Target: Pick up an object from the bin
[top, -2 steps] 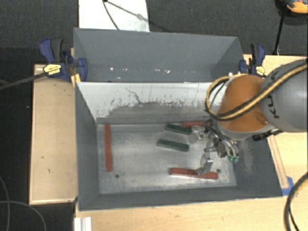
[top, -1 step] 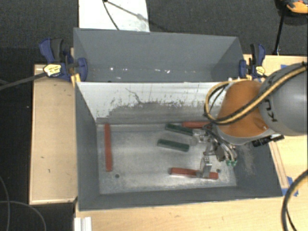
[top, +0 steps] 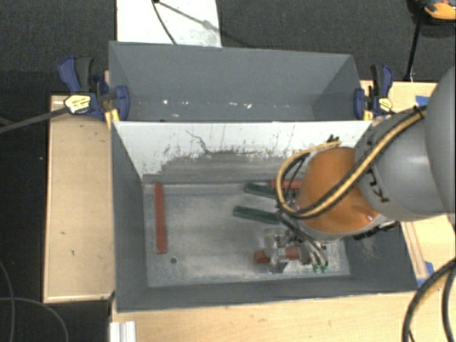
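Small red piece (top: 262, 259) lies at the near right of the bin (top: 206, 244) floor, just beside the lowered gripper (top: 291, 251). I cannot tell if the gripper is spread or closed. Dark green sticks (top: 253, 214) lie just behind.

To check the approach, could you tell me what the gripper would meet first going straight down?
Probably the small reddish-and-green clutter directly beneath the gripper, near the front wall of the bin; depth is unclear.

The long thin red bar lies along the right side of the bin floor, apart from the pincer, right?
Not the right side: the camera view shows the long thin red bar lying along the left side of the floor of the grey metal bin, apart from the pincer.
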You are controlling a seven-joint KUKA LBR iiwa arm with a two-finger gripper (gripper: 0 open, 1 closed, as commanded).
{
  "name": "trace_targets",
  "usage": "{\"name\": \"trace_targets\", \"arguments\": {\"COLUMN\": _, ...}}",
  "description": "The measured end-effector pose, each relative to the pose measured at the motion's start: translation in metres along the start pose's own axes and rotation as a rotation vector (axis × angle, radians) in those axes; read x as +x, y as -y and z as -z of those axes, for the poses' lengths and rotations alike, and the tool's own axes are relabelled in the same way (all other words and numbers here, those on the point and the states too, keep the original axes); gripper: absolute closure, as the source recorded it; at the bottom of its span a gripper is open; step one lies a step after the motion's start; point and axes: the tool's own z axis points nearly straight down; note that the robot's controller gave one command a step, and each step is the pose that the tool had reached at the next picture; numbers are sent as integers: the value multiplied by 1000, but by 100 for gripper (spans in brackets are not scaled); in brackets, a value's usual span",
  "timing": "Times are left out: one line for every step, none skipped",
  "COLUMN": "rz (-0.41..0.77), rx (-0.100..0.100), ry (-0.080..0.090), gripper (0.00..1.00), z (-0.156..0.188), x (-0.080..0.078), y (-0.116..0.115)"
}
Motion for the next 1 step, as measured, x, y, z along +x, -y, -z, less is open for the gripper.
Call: {"name": "trace_targets", "arguments": {"rz": 1, "rx": 0, "ry": 0, "gripper": 100, "z": 0, "x": 0, "y": 0}}
